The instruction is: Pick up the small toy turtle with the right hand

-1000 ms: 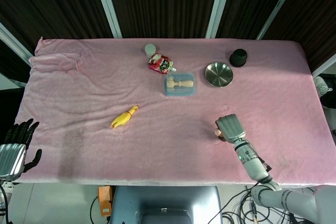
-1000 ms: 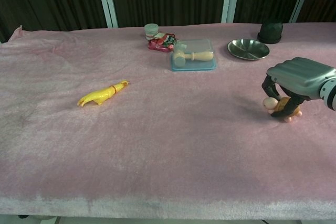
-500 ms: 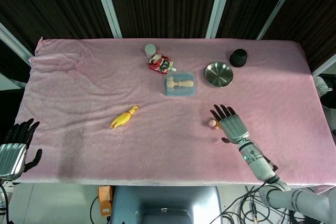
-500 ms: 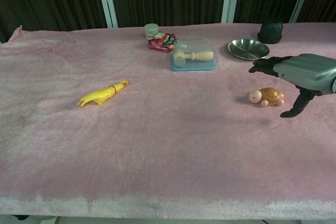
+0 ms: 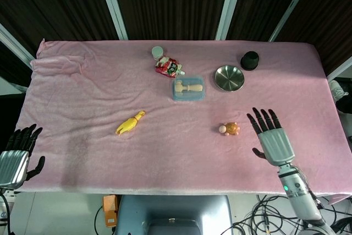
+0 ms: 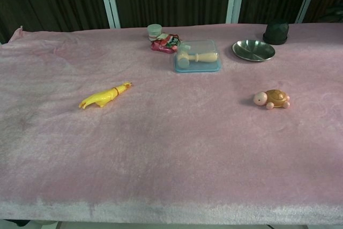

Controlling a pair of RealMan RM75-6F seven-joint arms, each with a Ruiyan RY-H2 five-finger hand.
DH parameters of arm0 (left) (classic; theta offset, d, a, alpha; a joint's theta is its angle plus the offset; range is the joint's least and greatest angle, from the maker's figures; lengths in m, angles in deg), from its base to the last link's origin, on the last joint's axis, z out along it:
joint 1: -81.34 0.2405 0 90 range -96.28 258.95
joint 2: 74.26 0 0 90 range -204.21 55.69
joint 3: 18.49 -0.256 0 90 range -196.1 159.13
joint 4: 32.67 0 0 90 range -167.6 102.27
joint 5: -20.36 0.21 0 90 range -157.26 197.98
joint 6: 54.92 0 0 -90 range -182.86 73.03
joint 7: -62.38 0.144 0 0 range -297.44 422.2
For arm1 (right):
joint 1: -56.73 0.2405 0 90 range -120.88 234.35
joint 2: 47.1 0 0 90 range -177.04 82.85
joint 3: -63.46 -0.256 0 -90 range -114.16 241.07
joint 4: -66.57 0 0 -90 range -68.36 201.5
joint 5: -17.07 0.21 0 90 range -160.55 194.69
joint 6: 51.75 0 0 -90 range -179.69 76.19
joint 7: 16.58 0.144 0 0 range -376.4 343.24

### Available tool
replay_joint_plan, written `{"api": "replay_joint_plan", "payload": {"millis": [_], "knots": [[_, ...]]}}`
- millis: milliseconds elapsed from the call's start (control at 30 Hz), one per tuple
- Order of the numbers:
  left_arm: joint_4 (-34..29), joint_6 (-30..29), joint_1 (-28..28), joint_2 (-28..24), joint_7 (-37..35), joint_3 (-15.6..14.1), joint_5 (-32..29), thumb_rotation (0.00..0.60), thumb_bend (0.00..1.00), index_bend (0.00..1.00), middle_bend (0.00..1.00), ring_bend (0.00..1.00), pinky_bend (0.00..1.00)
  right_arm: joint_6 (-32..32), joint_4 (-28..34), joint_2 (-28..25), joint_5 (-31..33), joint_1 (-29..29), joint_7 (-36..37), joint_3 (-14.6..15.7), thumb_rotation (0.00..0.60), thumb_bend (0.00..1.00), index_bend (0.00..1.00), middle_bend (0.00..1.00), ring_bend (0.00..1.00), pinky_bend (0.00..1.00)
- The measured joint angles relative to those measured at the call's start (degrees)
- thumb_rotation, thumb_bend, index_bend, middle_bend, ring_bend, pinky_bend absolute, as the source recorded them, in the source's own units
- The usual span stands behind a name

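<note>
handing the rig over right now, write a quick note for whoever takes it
Right hand: open, fingers spread, holding nothing, over the pink cloth to the right of the small brown-shelled toy turtle with a pink head, clear of it; seen only in the head view.
Left hand: open and idle at the table's near left corner, off the cloth.
Turtle: lying free on the pink cloth-covered table, nearer than the round steel dish, its head towards the left.
Done: nothing stands; the turtle is not held.
Left: bring the right hand back over the turtle, close on it, lift.
</note>
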Motion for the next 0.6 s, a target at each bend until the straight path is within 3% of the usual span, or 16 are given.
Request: {"api": "replay_joint_plan", "payload": {"millis": [100, 200, 333, 600], "knots": [[-0.08, -0.1, -0.01, 0.17, 0.48, -0.09, 0.27, 0.6, 0.45, 0.0, 0.0, 0.0, 0.04, -8.4, 0.06, -0.89, -3.37, -6.46, 2.88, 1.8, 0.6, 0.25, 0.0, 0.0, 0.0, 0.0], [0.02, -0.09, -0.22, 0.41, 0.56, -0.18, 0.88, 0.6, 0.45, 0.0, 0.0, 0.0, 0.04, -12.06, -1.1, -1.55, -4.9, -10.24, 7.5, 2.89, 0.6, 0.25, 0.0, 0.0, 0.0, 0.0], [0.58, 0.24, -0.56, 0.76, 0.41, -0.12, 0.99, 0.6, 0.45, 0.0, 0.0, 0.0, 0.04, -10.62, -2.64, -2.27, -5.82, -11.12, 11.33, 3.05, 0.6, 0.25, 0.0, 0.0, 0.0, 0.0], [0.51, 1.08, -1.01, 0.92, 1.0, -0.09, 0.56, 0.6, 0.45, 0.0, 0.0, 0.0, 0.04, -8.3, -3.55, -2.71, -6.85, -11.99, 12.38, 2.01, 0.6, 0.25, 0.0, 0.0, 0.0, 0.0]]}}
